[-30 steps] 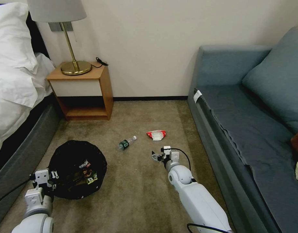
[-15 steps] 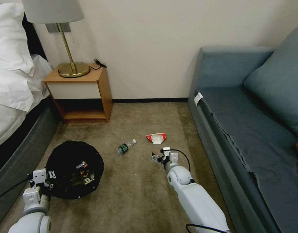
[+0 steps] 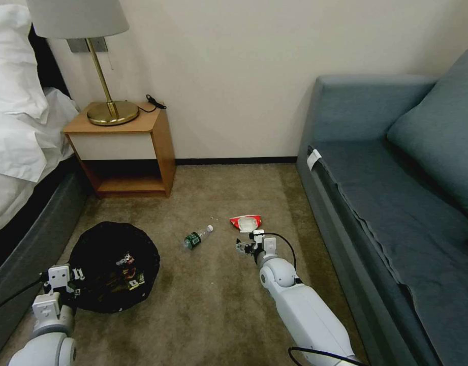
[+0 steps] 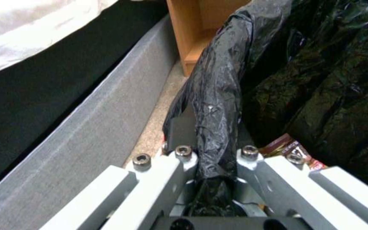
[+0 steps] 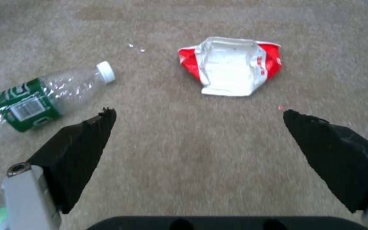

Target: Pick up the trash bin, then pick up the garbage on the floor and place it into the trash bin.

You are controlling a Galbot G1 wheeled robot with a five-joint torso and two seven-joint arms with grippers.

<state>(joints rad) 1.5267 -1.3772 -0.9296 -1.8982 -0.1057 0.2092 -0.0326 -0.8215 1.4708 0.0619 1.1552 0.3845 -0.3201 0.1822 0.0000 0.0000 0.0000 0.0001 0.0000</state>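
The right gripper (image 3: 242, 247) has edged nearer the red-and-white wrapper (image 3: 246, 222), which lies flat on the carpet (image 3: 213, 300) just beyond its spread fingers (image 5: 86, 143). The clear bottle (image 3: 197, 237) lies on its side beside the wrapper. Further left, the left gripper (image 3: 75, 284) is clamped on the bag-lined rim of the trash bin (image 3: 114, 265), near the bed base (image 4: 90, 127).
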